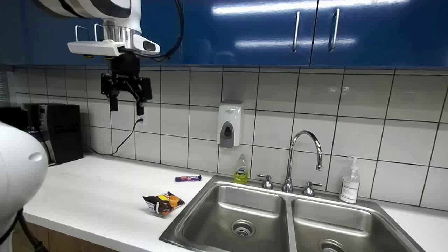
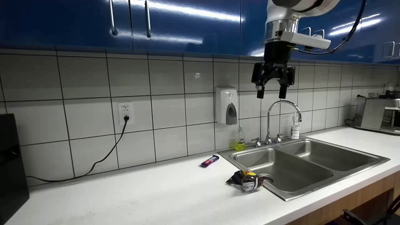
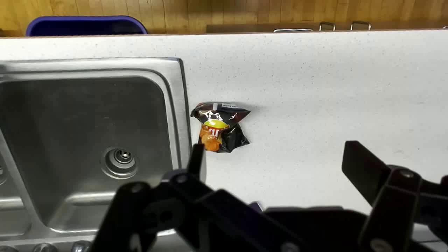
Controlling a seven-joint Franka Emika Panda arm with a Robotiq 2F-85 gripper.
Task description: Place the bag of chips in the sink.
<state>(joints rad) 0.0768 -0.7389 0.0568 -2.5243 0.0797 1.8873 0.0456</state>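
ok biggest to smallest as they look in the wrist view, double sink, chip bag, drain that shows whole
1. Double sink, though cut off by the frame
2. Chip bag
3. Drain

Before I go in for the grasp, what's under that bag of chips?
The white counter shows around the bag of chips, next to the sink. The patch directly beneath is covered, so I can't tell whether anything flat lies there.
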